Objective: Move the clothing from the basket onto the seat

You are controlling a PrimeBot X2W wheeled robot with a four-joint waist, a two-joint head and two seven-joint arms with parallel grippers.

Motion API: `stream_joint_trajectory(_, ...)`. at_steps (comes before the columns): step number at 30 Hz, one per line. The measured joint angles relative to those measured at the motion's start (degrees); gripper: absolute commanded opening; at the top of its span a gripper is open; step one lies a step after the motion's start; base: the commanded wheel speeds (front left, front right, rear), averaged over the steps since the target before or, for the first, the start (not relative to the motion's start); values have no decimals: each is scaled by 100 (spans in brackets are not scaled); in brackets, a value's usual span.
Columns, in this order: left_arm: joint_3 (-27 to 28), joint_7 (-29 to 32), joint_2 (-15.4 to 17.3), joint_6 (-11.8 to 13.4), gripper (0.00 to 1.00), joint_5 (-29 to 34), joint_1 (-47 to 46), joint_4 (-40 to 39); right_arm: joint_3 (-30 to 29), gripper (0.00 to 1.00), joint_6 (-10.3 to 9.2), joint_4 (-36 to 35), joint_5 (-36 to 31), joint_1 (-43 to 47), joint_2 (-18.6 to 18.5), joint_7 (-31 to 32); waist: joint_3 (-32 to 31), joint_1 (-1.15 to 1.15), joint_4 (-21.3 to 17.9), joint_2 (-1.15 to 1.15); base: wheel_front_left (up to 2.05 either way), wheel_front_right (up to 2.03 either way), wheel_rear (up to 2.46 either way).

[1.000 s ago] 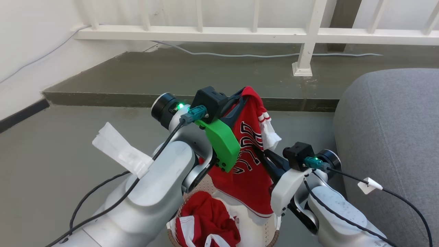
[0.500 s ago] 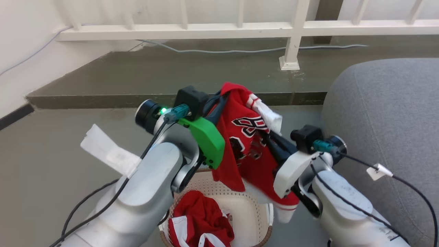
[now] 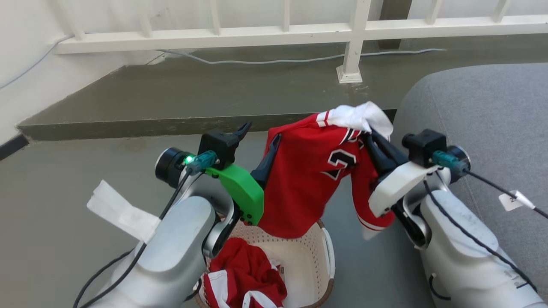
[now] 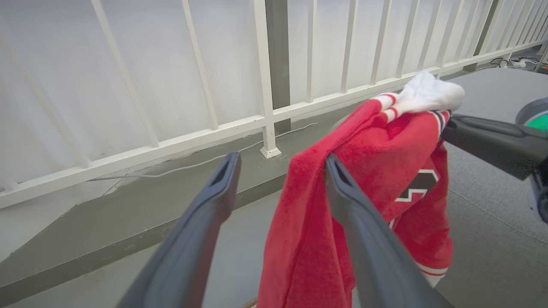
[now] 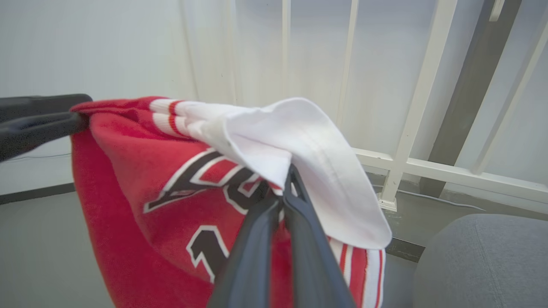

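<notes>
Jersey cloth (image 3: 308,184) sits pinched in the right hand (image 5: 286,184); the left hand (image 4: 281,160) gapes wide, one finger against it.

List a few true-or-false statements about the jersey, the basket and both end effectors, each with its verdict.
The right end effector is shut on the jersey. True.
The left end effector is clamped on the jersey. False: its fingers stand apart, with fabric lying against one of them.
The basket is empty. False: a red garment lies in it.
The jersey hangs in the air, not resting on the seat. True.
</notes>
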Motion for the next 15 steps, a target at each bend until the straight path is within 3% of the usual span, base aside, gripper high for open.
stream_joint_trajectory(15, -119, -270, 23, -82, 100, -41, 501, 3, -617, 0, -227, -474, 0, -35, -425, 0, -45, 0, -100, 0, 0, 0, 0)
